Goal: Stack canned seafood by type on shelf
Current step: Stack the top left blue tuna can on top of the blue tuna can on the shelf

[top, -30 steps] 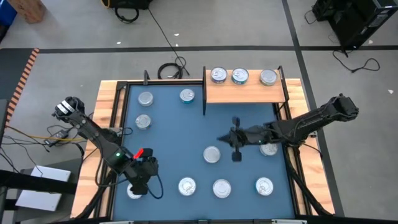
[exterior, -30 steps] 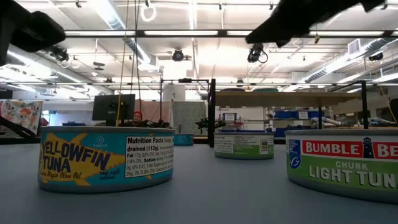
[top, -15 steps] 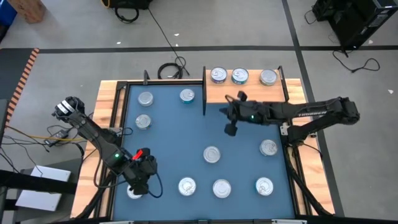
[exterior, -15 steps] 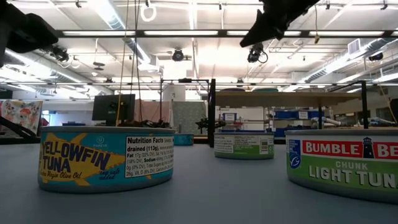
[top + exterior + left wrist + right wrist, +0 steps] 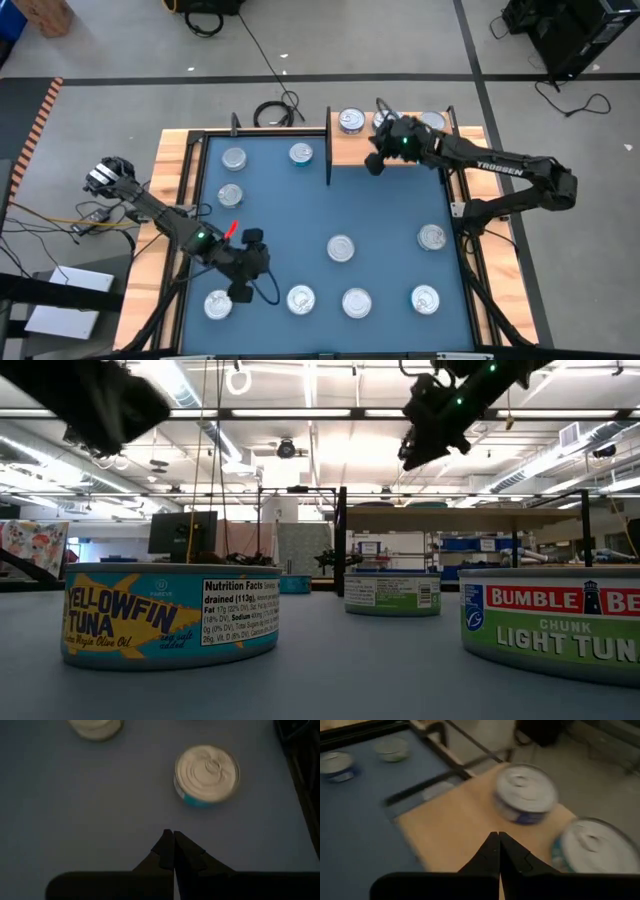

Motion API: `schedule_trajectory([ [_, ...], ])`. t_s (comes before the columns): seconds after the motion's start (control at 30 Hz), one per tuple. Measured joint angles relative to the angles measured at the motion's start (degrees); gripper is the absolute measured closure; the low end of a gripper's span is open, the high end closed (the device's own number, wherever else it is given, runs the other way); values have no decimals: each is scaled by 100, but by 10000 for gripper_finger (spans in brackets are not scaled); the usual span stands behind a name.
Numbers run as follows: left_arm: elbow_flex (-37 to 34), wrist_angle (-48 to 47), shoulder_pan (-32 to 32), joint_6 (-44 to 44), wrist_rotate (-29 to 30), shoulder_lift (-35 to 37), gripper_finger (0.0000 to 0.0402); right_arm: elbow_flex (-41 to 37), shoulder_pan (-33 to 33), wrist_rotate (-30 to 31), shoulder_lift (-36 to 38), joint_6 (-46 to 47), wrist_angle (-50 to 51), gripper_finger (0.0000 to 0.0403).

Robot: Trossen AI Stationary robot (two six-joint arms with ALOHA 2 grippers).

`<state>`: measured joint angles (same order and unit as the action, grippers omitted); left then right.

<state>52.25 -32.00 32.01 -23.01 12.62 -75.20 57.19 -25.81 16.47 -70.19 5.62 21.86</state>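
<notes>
Since a moment ago, our right gripper (image 5: 381, 152) has swung from mid-mat to the shelf (image 5: 395, 150) at 12 o'clock, fingers together, empty, beside three tins (image 5: 351, 122). Our left gripper (image 5: 243, 278), also pinched together, hovers at 7 o'clock near a teal tin (image 5: 207, 774).

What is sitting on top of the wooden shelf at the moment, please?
Three tins show on the shelf: one clear, two partly covered by the right claw hovering above. Anything beneath the arm is hidden.
</notes>
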Motion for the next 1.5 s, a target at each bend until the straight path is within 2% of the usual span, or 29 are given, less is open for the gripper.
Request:
schedule_trajectory([
  [0.17,0,386,-505,606,-347,0,401,-58,-892,-394,0,-45,94,398],
  [0.37,-2,548,-910,921,-583,0,401,-220,-1469,-555,-4,-227,219,398],
  [0.63,-2,543,-1104,882,-565,-2,401,-227,-1949,-701,-4,-420,251,398],
  [0.83,-2,412,-1131,615,-96,-2,401,-234,-2038,-764,47,-698,408,398],
  [1.0,-2,-1,-1266,329,-141,-2,401,-234,-1608,-776,375,-804,510,398],
  [1.17,64,-521,-1331,278,27,-2,401,-234,-787,-730,720,-826,593,398],
  [1.3,202,-791,-1329,125,143,-2,401,-234,-84,-761,701,-788,657,398],
  [1.5,371,-1373,-1329,-381,269,-2,401,-241,892,-1256,524,-799,487,398],
])
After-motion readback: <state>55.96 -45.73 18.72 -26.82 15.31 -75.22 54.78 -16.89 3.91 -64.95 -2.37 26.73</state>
